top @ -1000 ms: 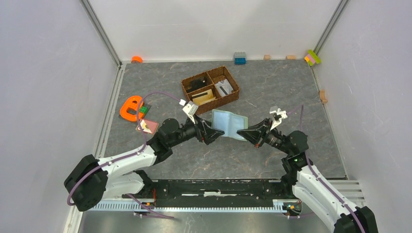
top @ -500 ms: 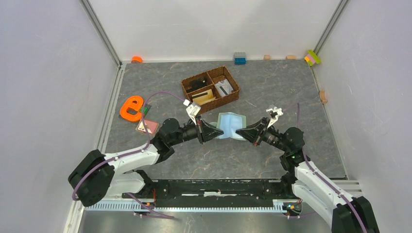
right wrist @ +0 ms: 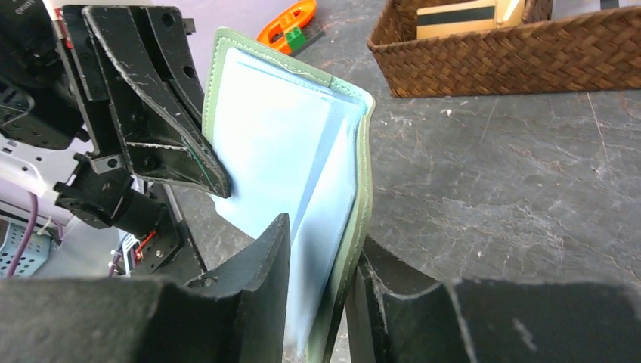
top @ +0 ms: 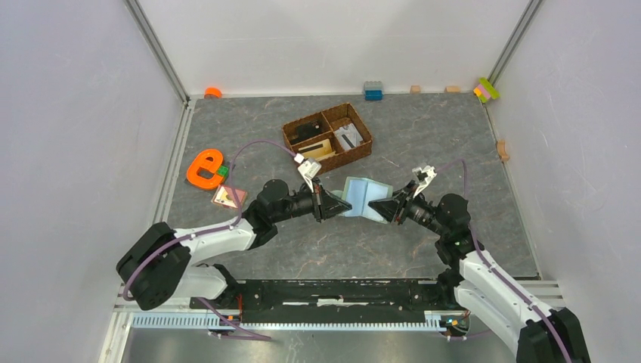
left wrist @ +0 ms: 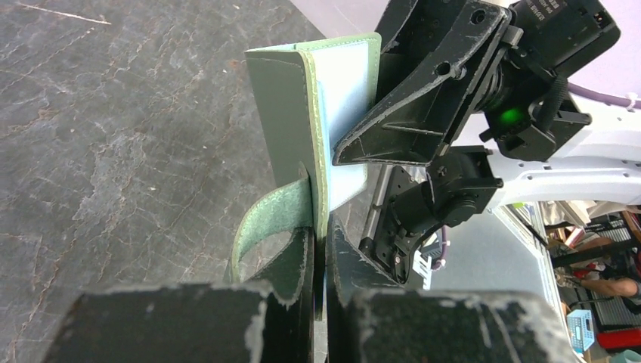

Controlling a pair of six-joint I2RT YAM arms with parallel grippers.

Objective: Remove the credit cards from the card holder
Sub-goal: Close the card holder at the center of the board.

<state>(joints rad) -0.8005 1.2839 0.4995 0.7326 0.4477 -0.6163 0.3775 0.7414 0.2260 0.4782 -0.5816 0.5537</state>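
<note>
Print on the right arm's housing is too blurred to read, so on to the action: the card holder (top: pixel 363 195) is hanging above the table (top: pixel 423 144), folded into a V with its pale blue inside showing, between both arms. The left end effector (top: pixel 340 206), gaping wide a second ago, is now clenching one green edge, the strap (left wrist: pixel 261 227) looping beside its fingers. The right end effector (top: pixel 376 209), tight before, is loosening, its fingers standing apart around the other flap. A pinkish card (top: pixel 227 197) is lying by the orange letter e (top: pixel 202 168), unmoved.
</note>
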